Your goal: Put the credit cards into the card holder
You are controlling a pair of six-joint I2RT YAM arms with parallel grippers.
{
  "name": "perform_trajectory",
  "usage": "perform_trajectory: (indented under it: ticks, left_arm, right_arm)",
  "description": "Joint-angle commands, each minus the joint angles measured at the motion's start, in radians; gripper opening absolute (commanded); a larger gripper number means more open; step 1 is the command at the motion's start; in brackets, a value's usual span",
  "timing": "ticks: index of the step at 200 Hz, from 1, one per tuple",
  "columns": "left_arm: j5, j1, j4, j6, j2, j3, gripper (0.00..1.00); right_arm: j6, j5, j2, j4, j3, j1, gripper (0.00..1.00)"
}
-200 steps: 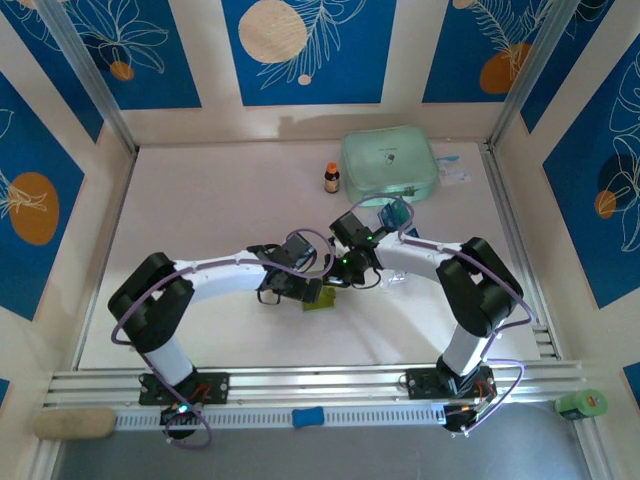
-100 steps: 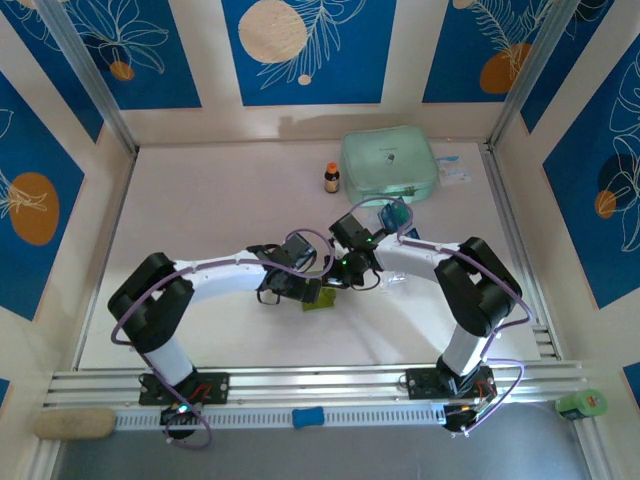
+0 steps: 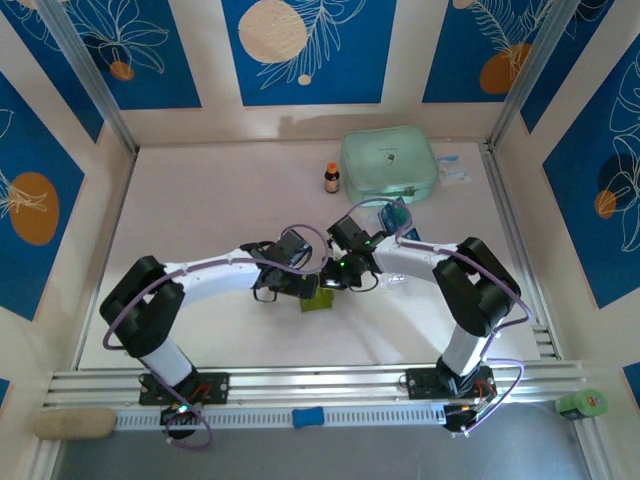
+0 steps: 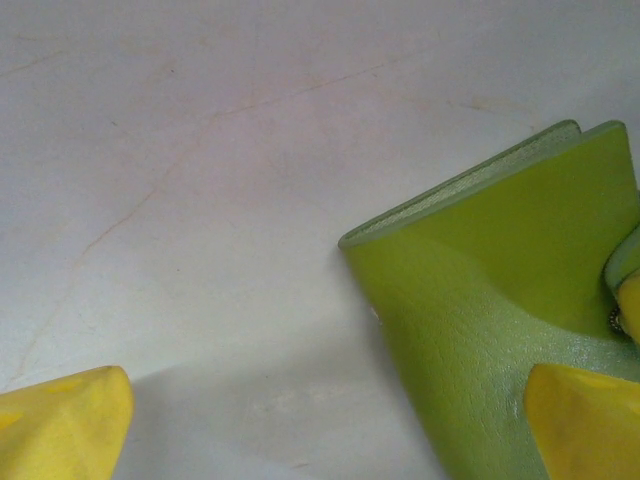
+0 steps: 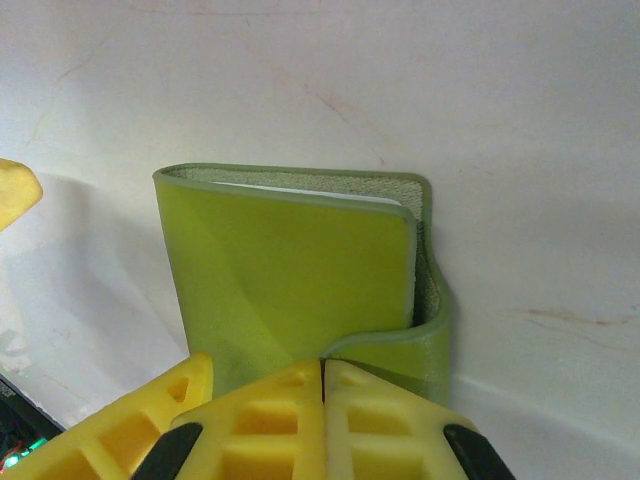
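The olive-green card holder (image 3: 320, 298) lies folded on the white table between both grippers. In the right wrist view the card holder (image 5: 290, 265) sits just ahead of my right gripper (image 5: 322, 400), which is shut with the holder's curled flap edge pinched at the seam of its fingers. My left gripper (image 4: 320, 430) is open; one fingertip (image 4: 585, 420) rests over the card holder (image 4: 480, 320), while the other stays on bare table. From above, the left gripper (image 3: 300, 285) and right gripper (image 3: 335, 278) meet at the holder. Teal-blue credit cards (image 3: 396, 213) lie behind the right arm.
A large mint-green zip case (image 3: 390, 165) stands at the back, with a small brown bottle (image 3: 331, 178) to its left and a clear plastic item (image 3: 453, 168) to its right. Open table (image 3: 200, 200) spreads to the left.
The left arm has shifted a little, its gripper edging away from the card holder. The right arm and the holder have stayed put.
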Motion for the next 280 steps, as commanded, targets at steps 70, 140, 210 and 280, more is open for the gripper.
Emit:
perform_trajectory:
  ticks: [70,140,210,280]
  left_arm:
    - [-0.011,0.008,0.043,-0.02,0.041,-0.089,1.0]
    - [-0.003,0.008,0.053,-0.022,0.041,-0.094,1.0]
    - [0.001,0.008,0.049,-0.022,0.035,-0.085,1.0]
    - [0.001,0.01,-0.001,-0.014,-0.043,0.005,1.0]
  right_arm:
    - [-0.042,0.017,0.041,-0.107,0.016,0.048,0.0]
    - [-0.036,0.092,0.099,-0.145,-0.007,0.078,0.0]
    - [-0.016,0.055,0.031,-0.144,-0.018,0.081,0.0]
    - [0.006,0.013,-0.158,-0.19,0.047,0.037,0.32]
